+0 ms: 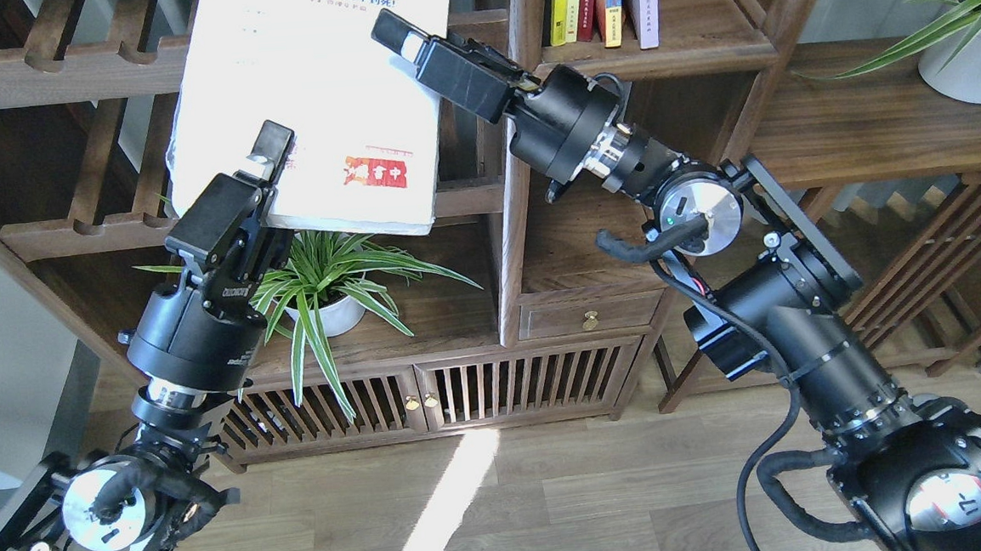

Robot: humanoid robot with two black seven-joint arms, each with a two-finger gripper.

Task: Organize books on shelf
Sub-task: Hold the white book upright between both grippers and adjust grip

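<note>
Large white book held up at upper left of the frame.

Gripped at its lower left corner by the left claw (267, 166), fingers clenched on the white book (310, 108) with its red rectangular mark; pressed at the right edge by the right claw (399, 38), grip state impossible to tell. Stood upright in the shelf compartment (664, 56) at upper centre: a row of books (601, 0). Held in the white pot (331, 315) below: a green plant.

large white book (310, 108) fills upper centre-left; upright post (522, 95) just right; shelved books (601, 0) crowd the upper compartment; floor at bottom clear.
</note>
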